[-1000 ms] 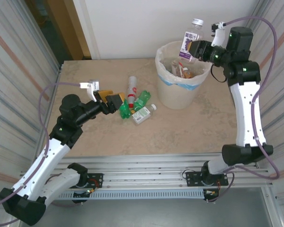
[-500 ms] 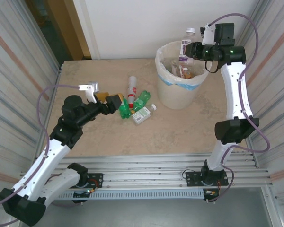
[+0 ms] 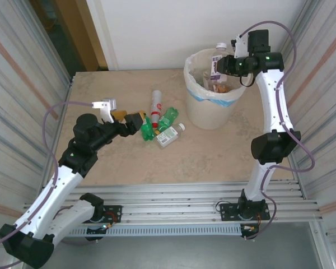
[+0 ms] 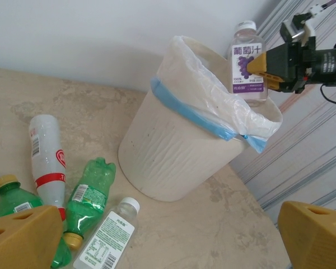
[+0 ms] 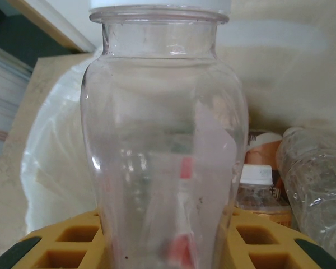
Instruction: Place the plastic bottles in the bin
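Grape-juice bottle (label 葡萄汁) sits clamped in right claw over bin; left claw gapes apart.

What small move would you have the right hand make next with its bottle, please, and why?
Probably open the right hand and let the purple-labelled bottle drop: it hangs upright over the mouth of the bin, with other bottles lying inside below it, so release seems enough.
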`<state>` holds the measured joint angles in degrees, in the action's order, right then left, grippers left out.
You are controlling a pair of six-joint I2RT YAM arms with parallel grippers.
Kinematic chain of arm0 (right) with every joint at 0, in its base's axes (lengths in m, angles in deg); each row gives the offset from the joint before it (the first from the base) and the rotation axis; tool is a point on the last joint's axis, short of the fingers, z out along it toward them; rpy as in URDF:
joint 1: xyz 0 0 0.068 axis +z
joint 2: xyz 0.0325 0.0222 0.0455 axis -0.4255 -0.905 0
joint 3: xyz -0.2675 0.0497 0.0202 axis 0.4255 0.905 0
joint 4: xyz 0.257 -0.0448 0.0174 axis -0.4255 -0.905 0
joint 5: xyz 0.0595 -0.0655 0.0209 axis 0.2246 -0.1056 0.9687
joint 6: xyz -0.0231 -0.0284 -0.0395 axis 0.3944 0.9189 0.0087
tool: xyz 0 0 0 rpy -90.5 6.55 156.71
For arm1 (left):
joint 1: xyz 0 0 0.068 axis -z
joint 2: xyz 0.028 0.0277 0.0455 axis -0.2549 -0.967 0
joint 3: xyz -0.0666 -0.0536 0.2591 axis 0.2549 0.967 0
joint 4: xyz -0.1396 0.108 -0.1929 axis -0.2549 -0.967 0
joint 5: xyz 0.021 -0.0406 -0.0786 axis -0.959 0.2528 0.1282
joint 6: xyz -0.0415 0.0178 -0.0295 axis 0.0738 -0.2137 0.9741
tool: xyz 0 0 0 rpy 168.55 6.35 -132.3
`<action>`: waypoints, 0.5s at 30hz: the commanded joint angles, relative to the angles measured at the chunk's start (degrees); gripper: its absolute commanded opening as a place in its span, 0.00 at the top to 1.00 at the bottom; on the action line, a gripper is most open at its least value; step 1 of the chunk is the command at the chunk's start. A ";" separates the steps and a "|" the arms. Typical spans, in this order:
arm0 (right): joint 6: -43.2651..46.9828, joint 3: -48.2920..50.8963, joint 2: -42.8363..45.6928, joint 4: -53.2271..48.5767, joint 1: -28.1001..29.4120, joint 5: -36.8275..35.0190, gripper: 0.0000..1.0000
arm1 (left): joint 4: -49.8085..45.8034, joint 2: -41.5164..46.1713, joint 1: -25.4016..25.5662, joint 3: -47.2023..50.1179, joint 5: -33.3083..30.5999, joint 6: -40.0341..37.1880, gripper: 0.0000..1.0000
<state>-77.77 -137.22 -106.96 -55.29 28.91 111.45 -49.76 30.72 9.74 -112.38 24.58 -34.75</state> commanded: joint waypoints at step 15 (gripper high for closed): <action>3.24 -3.18 -7.41 -5.86 -0.30 9.64 0.82 | 0.20 -2.07 0.45 -0.04 -0.21 -0.99 0.01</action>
<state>-75.87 -139.61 -111.81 -58.35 28.06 118.38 -49.76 28.56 9.74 -112.38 24.45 -35.14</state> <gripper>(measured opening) 0.365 0.988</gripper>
